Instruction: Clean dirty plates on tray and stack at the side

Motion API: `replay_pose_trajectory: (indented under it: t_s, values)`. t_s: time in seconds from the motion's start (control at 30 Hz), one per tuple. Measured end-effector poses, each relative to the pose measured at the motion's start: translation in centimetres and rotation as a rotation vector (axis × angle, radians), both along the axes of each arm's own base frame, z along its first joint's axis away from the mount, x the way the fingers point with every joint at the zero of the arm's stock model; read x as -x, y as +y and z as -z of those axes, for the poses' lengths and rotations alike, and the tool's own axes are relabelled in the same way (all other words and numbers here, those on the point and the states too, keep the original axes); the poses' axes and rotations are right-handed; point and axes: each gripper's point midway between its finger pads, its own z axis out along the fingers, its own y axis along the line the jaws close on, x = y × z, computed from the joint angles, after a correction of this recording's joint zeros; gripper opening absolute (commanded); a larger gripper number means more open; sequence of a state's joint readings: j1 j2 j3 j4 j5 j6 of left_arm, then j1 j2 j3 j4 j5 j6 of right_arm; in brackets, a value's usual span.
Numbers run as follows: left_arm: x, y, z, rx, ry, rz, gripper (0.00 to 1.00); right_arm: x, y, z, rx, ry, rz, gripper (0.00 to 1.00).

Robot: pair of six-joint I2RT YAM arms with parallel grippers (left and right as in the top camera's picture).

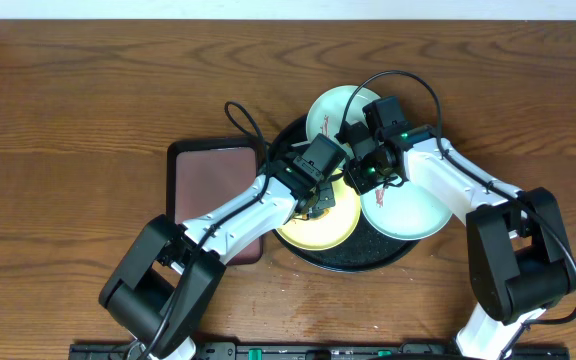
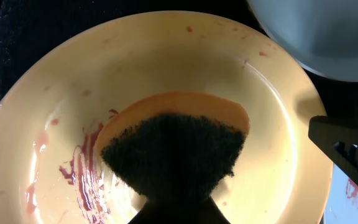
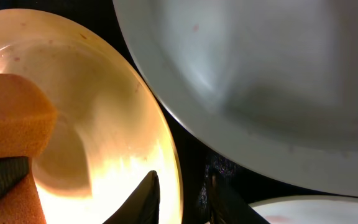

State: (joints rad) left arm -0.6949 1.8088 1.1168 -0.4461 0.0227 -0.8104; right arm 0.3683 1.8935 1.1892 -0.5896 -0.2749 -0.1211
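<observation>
Overhead view, left to right. Maroon tray (image 1: 208,175) lies flat on the tabletop (image 1: 68,120), just at 9 o'clock of the black tray (image 1: 353,264). Left gripper (image 1: 318,198) reaches in over the black tray's 9 o'clock edge; its jaws hold a sponge (image 2: 173,149), dark scouring face toward the wrist camera, orange body pressed on the yellow plate (image 1: 318,232). Yellow plate sits at roughly 8 o'clock on the black tray. Left wrist view: reddish smear (image 2: 82,180) at 8 o'clock of the sponge, with faint pink specks nearer the rim. Right gripper (image 3: 180,186) comes in from 3 o'clock; jaws narrow, one finger inside and one outside the yellow plate's rim, not yet clamped on it. Far mint plate (image 1: 330,110) overhangs the black tray's rim at 12 o'clock. Near mint plate (image 1: 413,212) lies at 4 o'clock, partly under the right arm, its edge close to the yellow plate; contact cannot be told.
</observation>
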Motion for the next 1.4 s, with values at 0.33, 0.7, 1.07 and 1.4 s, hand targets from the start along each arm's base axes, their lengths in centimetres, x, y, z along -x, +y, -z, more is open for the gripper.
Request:
replay_pose_trajectory:
  t_s: [0.33,0.7,1.07,1.4]
  values:
    - [0.0,0.0,0.0,0.000,0.000,0.000,0.07,0.6,0.4,1.6,0.017,0.034,-0.016,0.23]
    - [-0.2,-0.2,-0.1,0.008,-0.009,0.000,0.07,0.5,0.5,1.7,0.015,0.033,-0.017,0.01]
    - [-0.9,-2.2,-0.7,0.079,-0.049,0.026,0.08,0.5,0.5,1.7,0.014,0.036,-0.010,0.01]
    - [-0.5,-2.3,1.8,0.052,-0.006,0.036,0.40,0.6,0.5,1.7,0.014,0.036,-0.010,0.01]
